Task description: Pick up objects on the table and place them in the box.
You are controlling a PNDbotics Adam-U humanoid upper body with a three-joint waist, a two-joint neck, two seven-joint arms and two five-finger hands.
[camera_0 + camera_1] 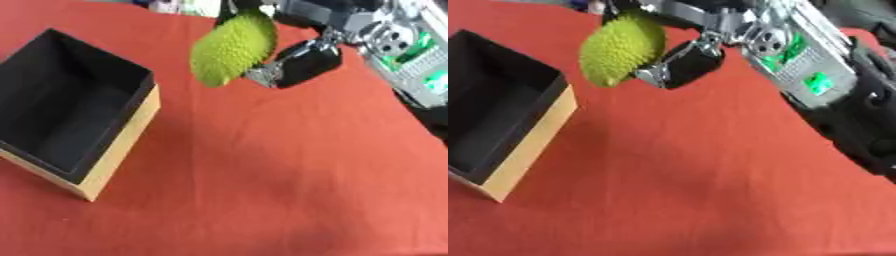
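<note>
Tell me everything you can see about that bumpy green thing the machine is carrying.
The green object is an oval, yellow-green lump covered all over in small bumps, like a toy spiky fruit. It hangs tilted above the red cloth, off the table, held by the robot's right hand, whose dark fingers curl against its far side. It sits to the right of the open black-lined box, not yet over it. Its material cannot be told.

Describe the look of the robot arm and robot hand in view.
The right robot hand is glossy black with silver metal joints. The forearm behind it is silver-grey with green lit patches, and further back the arm is bulky matte black. No cables or readable markings show.
</note>
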